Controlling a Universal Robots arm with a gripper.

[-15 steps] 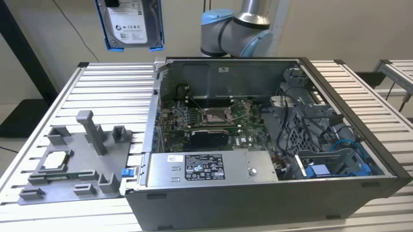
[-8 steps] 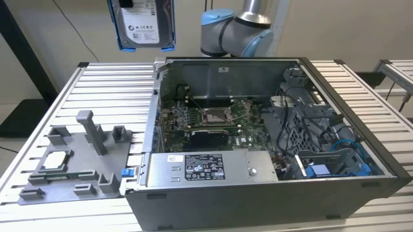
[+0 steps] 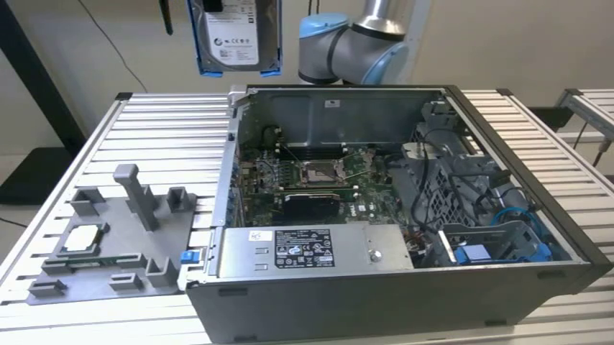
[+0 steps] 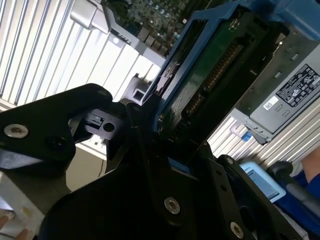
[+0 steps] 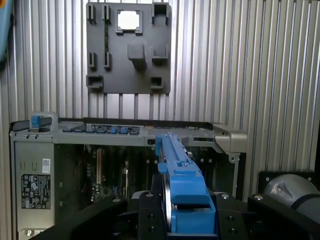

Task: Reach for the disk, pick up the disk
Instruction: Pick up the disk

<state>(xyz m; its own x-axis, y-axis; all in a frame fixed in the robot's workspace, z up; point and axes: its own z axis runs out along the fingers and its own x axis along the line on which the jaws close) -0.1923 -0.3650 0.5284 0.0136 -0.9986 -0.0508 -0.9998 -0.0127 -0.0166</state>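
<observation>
Exterior view: disk (image 3: 235, 32) hangs well above the case (image 3: 384, 302), gripper (image 5: 185, 212) clamped on it; reach and pick-up judged complete.

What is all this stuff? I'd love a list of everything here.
disk: one, silver-grey, white label, blue bracket, in the air over the table's far side
computer case: one, dark grey, open, on the table
power-supply box: one, grey, inside the case
motherboard: one, green, case floor
fixture tray: one, grey, exterior view's left
chip: one, silver, in the tray
table: one, silver, slatted
arm: one, grey and light blue, behind the case
gripper: one, black, shut on the disk
</observation>
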